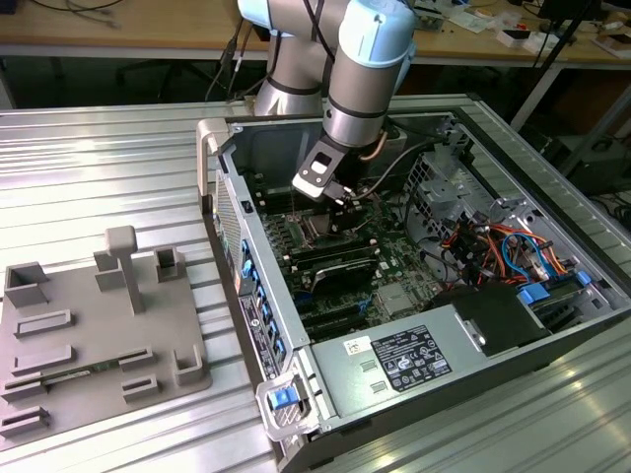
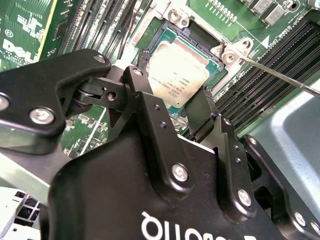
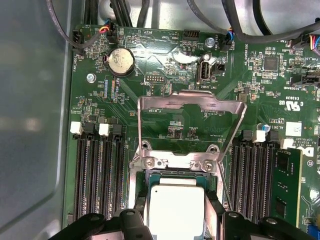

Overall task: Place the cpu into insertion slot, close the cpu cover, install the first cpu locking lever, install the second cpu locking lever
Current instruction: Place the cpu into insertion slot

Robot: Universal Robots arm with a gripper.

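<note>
The cpu (image 3: 177, 206) lies flat in the insertion slot (image 3: 175, 176) — directly under the gripper (image 3: 180, 220), fingers parted, flanking it; the cpu cover (image 3: 192, 97) stands raised just beyond.

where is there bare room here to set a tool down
Bare: the ribbed table between its far edge, the grey tray and the computer case, and its near corner at the exterior view's right. Crowded: inside the case, with cables and the gripper over the chip.
</note>
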